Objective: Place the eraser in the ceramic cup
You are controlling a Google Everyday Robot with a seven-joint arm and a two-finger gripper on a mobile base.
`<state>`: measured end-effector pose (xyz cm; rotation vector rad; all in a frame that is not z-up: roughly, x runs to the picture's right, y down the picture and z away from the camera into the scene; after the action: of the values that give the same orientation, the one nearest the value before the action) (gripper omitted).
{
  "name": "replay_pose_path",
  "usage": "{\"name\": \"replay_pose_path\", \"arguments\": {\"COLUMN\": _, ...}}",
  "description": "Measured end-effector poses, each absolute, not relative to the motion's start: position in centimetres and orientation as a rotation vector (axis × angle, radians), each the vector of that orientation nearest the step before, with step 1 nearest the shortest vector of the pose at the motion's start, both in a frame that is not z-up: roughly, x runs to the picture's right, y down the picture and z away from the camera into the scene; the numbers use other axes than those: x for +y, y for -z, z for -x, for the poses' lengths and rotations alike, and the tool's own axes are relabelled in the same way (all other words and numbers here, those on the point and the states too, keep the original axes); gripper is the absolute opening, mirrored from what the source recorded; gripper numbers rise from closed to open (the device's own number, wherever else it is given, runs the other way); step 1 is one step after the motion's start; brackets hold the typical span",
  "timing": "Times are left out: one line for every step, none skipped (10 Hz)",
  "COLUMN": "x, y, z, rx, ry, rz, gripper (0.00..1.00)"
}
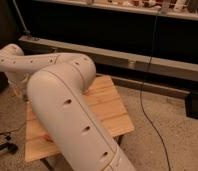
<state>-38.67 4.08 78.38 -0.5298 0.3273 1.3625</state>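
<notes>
My white arm fills the middle of the view. It rises from the bottom, bends above the wooden table and reaches back to the left. The gripper is partly in view at the left, by the table's back left corner. The eraser and the ceramic cup are hidden. A small reddish spot shows on the table at the arm's left edge; I cannot tell what it is.
A long metal ledge runs behind the table under dark shelving. A black cable hangs down to the floor on the right. A dark box stands at the right edge and a black foot at the lower left.
</notes>
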Motion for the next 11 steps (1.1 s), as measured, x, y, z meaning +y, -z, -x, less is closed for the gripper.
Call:
{"name": "replay_pose_path", "arguments": {"x": 4.7, "y": -78.1, "z": 38.3, "rx": 0.311, "ry": -1.366, "rz": 0.499, "gripper": 0.0}}
{"name": "replay_pose_path", "arguments": {"x": 5.1, "y": -78.0, "z": 38.1, "rx": 0.304, "ry": -1.37, "rz": 0.483, "gripper": 0.0}}
{"name": "replay_pose_path", "arguments": {"x": 5.5, "y": -77.9, "z": 37.8, "rx": 0.301, "ry": -1.376, "rz": 0.46, "gripper": 0.0}}
{"name": "replay_pose_path", "arguments": {"x": 5.8, "y": -77.8, "z": 37.7, "rx": 0.297, "ry": -1.382, "rz": 0.442, "gripper": 0.0}}
{"name": "replay_pose_path", "arguments": {"x": 6.0, "y": -77.8, "z": 37.7, "rx": 0.295, "ry": -1.387, "rz": 0.428, "gripper": 0.0}}
{"name": "replay_pose_path", "arguments": {"x": 6.1, "y": -77.8, "z": 37.8, "rx": 0.291, "ry": -1.392, "rz": 0.415, "gripper": 0.0}}
{"name": "replay_pose_path", "arguments": {"x": 6.0, "y": -77.8, "z": 37.9, "rx": 0.286, "ry": -1.395, "rz": 0.404, "gripper": 0.0}}
{"name": "replay_pose_path", "arguments": {"x": 6.0, "y": -77.8, "z": 38.2, "rx": 0.278, "ry": -1.393, "rz": 0.392, "gripper": 0.0}}
{"name": "replay_pose_path", "arguments": {"x": 5.9, "y": -77.8, "z": 38.5, "rx": 0.269, "ry": -1.392, "rz": 0.383, "gripper": 0.0}}
{"name": "replay_pose_path", "arguments": {"x": 5.6, "y": -77.8, "z": 38.6, "rx": 0.262, "ry": -1.392, "rz": 0.373, "gripper": 0.0}}
{"name": "replay_pose_path", "arguments": {"x": 5.0, "y": -77.9, "z": 38.7, "rx": 0.252, "ry": -1.391, "rz": 0.358, "gripper": 0.0}}
